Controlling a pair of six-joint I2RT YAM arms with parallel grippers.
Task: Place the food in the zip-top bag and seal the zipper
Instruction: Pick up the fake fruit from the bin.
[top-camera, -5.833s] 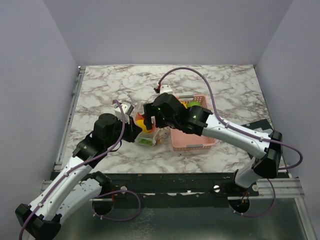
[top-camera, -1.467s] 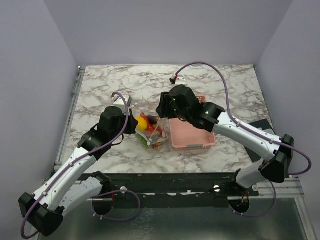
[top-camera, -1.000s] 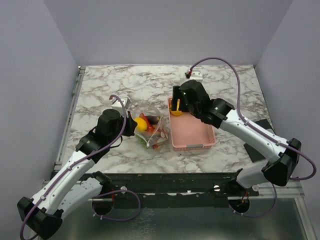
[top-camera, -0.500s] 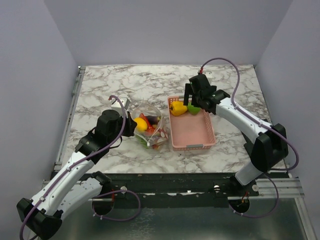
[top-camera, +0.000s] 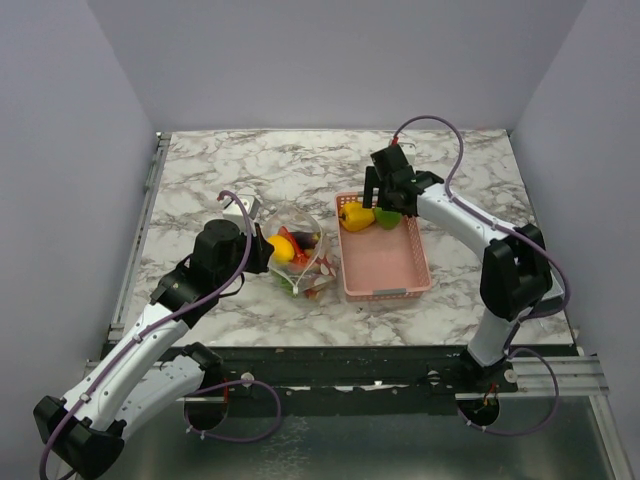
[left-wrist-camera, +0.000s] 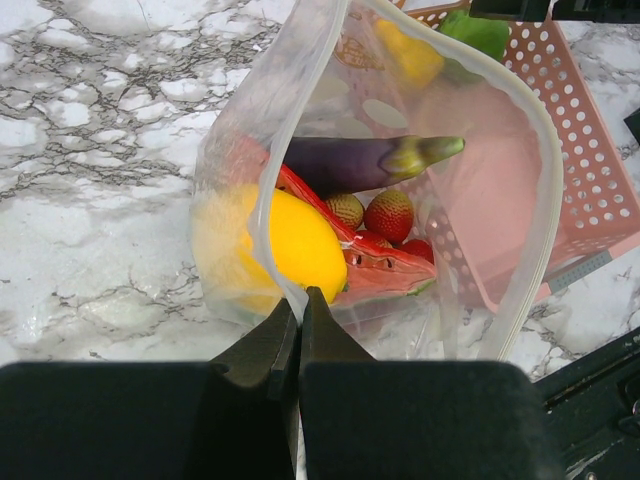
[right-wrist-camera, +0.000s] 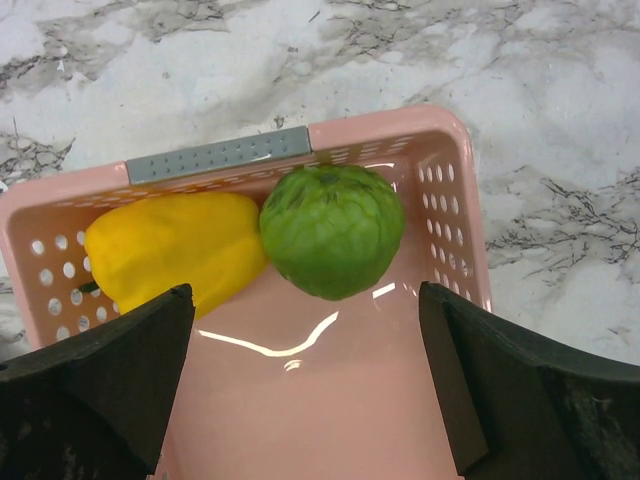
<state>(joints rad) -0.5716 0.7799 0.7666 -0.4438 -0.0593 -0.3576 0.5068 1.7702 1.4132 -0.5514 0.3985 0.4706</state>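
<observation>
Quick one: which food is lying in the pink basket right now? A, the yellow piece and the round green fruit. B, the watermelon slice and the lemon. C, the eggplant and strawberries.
A: the yellow piece and the round green fruit lie side by side in the pink basket, while the eggplant is already inside the zip-top bag.

I see a pink basket (right-wrist-camera: 455, 190) holding a yellow pepper (right-wrist-camera: 170, 245) and a green fruit (right-wrist-camera: 332, 230), a purple eggplant (left-wrist-camera: 350, 162) in the clear bag (left-wrist-camera: 520, 200), and a white, grey-veined marble table (top-camera: 250, 170).
</observation>
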